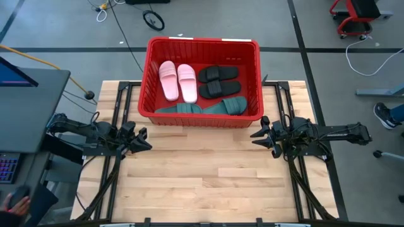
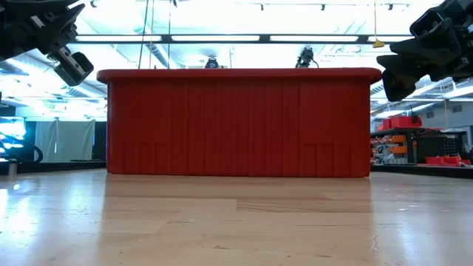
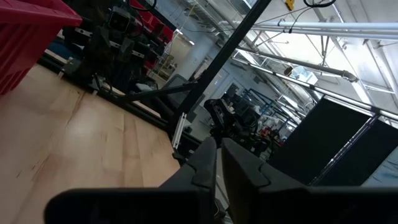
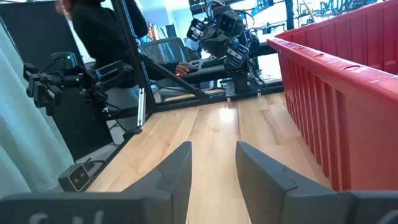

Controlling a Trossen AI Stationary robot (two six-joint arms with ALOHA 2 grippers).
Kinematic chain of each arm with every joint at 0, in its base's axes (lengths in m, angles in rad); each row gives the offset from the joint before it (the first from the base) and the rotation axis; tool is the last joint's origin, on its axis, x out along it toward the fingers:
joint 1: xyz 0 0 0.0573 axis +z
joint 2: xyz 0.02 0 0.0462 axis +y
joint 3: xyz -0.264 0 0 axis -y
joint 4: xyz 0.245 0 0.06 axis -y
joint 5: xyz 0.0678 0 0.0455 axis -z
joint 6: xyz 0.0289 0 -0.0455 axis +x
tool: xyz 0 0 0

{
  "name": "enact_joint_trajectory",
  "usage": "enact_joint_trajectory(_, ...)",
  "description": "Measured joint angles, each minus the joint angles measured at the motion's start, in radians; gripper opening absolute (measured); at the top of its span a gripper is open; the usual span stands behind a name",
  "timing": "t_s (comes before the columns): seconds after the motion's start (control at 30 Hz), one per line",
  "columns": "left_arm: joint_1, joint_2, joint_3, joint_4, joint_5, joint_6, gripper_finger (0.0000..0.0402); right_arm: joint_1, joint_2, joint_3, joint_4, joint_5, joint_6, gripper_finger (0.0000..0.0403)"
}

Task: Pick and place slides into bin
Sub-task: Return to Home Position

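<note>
The red bin (image 1: 202, 82) stands at the table's far middle; it also shows in the low view (image 2: 238, 122) and the right wrist view (image 4: 348, 87). Inside it lie two pale pink slides (image 1: 177, 81), two black slides (image 1: 219, 82) and two dark green slides (image 1: 205, 108) on its floor. My left gripper (image 1: 144, 140) hangs shut and empty over the table's left side, near the bin's near left corner. My right gripper (image 1: 257, 135) hangs open and empty over the right side, near the bin's near right corner.
The bare wooden table (image 1: 202, 183) spreads in front of the bin. Black frame rails (image 1: 113, 170) run along both sides of the table. A person's hand (image 1: 16, 203) shows at the left edge, off the table.
</note>
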Motion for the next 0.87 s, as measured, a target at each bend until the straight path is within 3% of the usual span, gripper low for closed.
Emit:
enact_joint_trajectory(0.43,0.000,0.000,0.000,0.000,0.000,0.000,0.0040,0.000,0.000,0.001,0.000,0.000,0.000,0.0130)
enact_joint_trajectory(0.87,0.000,0.000,0.000,0.000,0.000,0.001,0.0025,0.000,0.000,0.001,0.000,0.000,0.000,0.0130)
